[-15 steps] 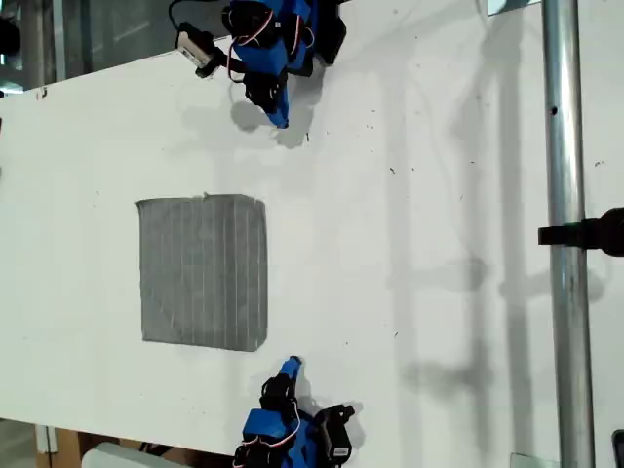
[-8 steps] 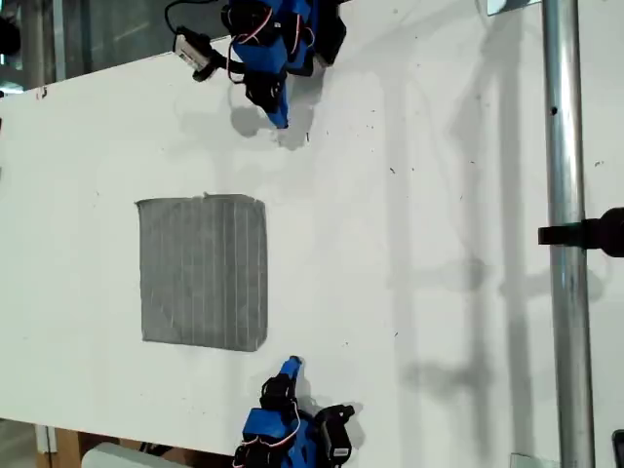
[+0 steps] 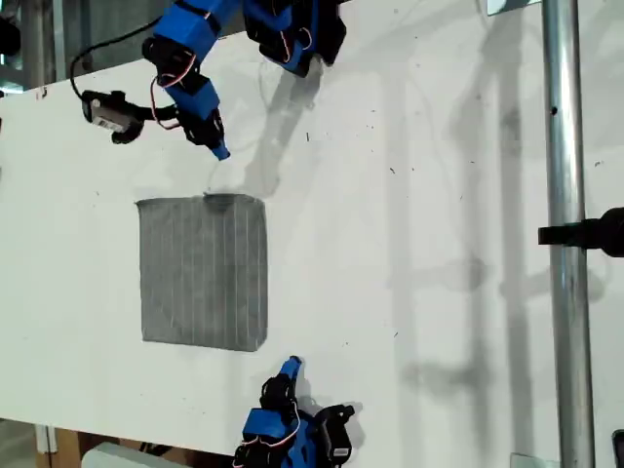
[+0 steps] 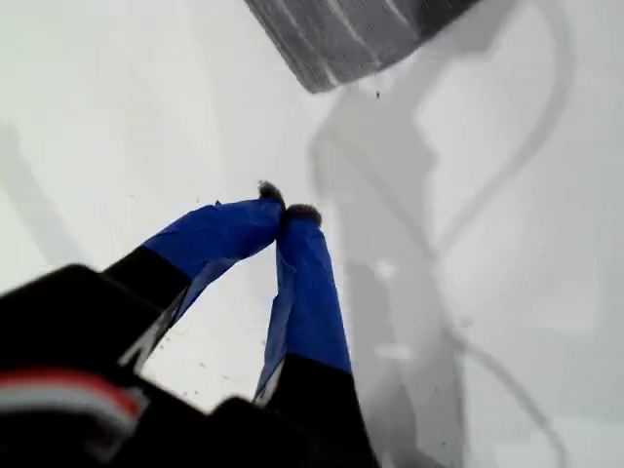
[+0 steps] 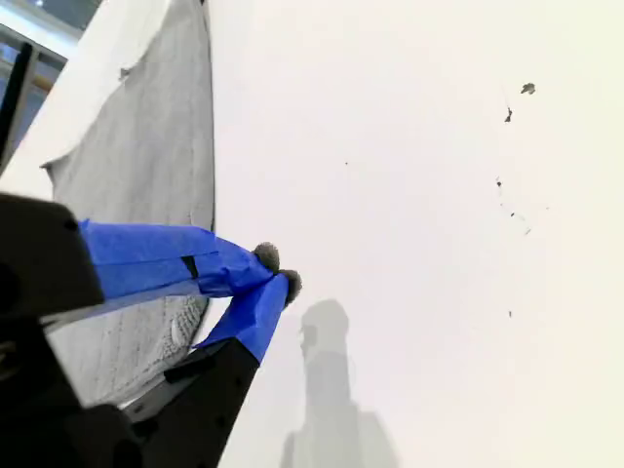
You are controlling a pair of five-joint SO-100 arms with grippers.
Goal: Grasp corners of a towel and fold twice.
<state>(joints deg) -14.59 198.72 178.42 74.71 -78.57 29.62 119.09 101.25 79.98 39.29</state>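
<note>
The grey striped towel [image 3: 203,271] lies flat on the white table [image 3: 419,195], left of centre in the exterior view. My first gripper [image 3: 221,153] hangs just beyond the towel's upper edge in that view, shut with nothing in it. In the first wrist view its blue fingertips [image 4: 285,200] meet, with a towel corner [image 4: 314,86] ahead and apart. My second gripper [image 3: 292,365] rests low near the table's bottom edge in the exterior view, beside the towel's lower right corner [image 3: 261,345]. It is shut [image 5: 278,271] and empty, with the towel [image 5: 146,146] alongside.
A vertical metal pole [image 3: 564,234] with a black clamp [image 3: 589,235] crosses the exterior view's right. A small camera on a black cable [image 3: 109,105] dangles from the first arm. The table's edges run along the exterior view's top and bottom.
The first arm has swung out from its folded pose toward the exterior view's left and down, bringing its gripper close to the towel's upper edge. The second arm and towel have not moved.
</note>
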